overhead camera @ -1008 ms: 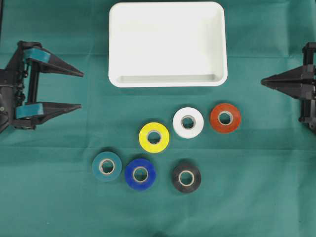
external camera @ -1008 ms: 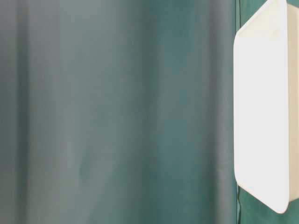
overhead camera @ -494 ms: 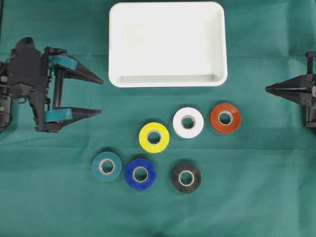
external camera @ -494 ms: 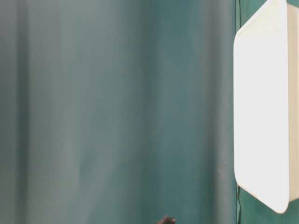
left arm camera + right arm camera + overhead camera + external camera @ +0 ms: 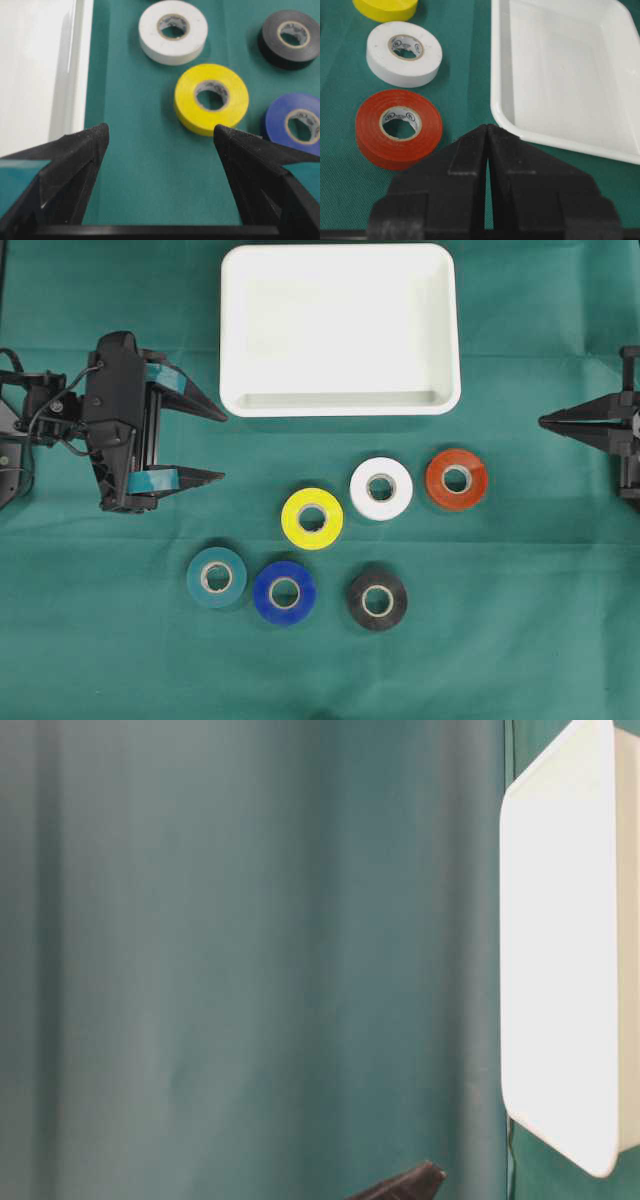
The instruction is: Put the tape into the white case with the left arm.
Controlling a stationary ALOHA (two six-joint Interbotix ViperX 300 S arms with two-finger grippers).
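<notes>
One camera looks straight down on the whole surface. A low side camera sits close against the white case. Each wrist camera looks forward over its end effector, both sharing the white tape roll and the case.

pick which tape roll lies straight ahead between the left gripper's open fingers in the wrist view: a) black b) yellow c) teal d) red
b, in the left wrist view the yellow roll lies on the cloth just ahead of the gap between the open left gripper fingers; white and black lie farther off.
</notes>
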